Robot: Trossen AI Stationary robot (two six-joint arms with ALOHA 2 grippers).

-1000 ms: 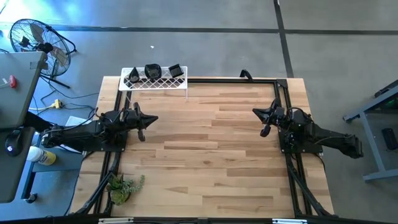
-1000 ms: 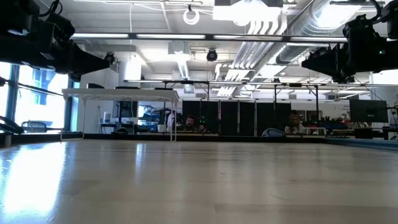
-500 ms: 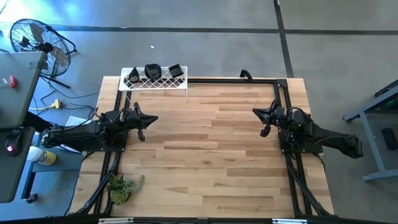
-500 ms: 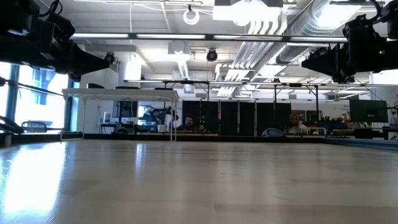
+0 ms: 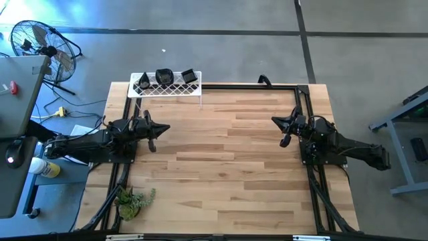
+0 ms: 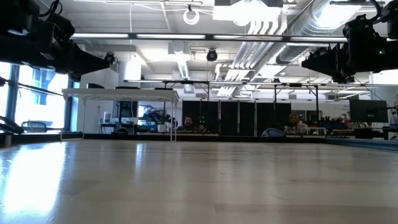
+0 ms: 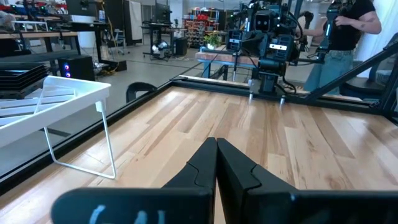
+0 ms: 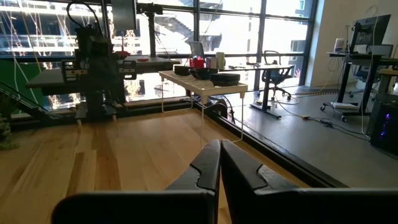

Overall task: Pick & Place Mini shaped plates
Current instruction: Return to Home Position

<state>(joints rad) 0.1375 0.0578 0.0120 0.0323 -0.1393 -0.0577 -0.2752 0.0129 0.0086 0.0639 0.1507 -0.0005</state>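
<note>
Your left end effector and right end effector: clenched, empty. The mini shaped plates sit on the rack.

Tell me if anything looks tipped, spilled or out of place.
Nothing stands out. The black plates sit in three stacks on the white rack; left gripper and right gripper are shut, holding nothing.
</note>
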